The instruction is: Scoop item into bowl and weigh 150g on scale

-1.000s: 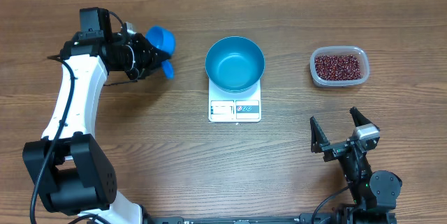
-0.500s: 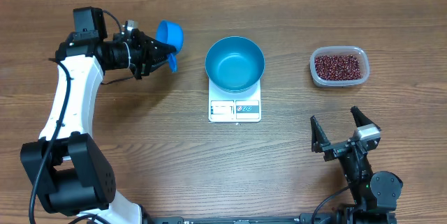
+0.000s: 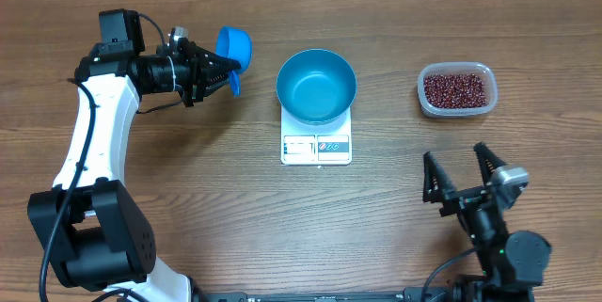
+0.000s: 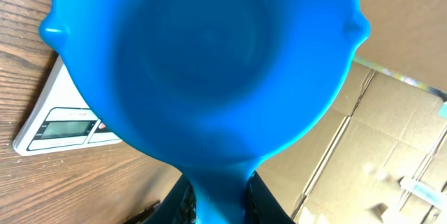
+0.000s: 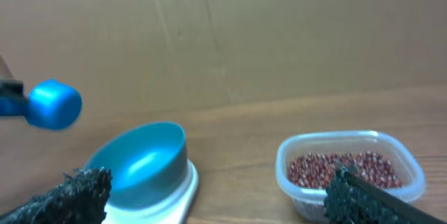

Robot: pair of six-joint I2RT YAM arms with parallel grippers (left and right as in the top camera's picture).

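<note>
Blue hollow of the scoop (image 4: 202, 63) in the left gripper (image 4: 216, 206), left wrist and overhead.

Wooden table (image 3: 207, 217), white scale (image 3: 316, 149), clear tub (image 3: 422, 95) of beans (image 3: 457, 89)

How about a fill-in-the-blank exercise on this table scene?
1. The bowl sits on the ____.
2. The beans lie in a clear plastic ____.
3. The left gripper holds a small blue ____.
4. The right gripper holds nothing, and its jaws are ____.
Missing words: scale; tub; scoop; open.
</note>
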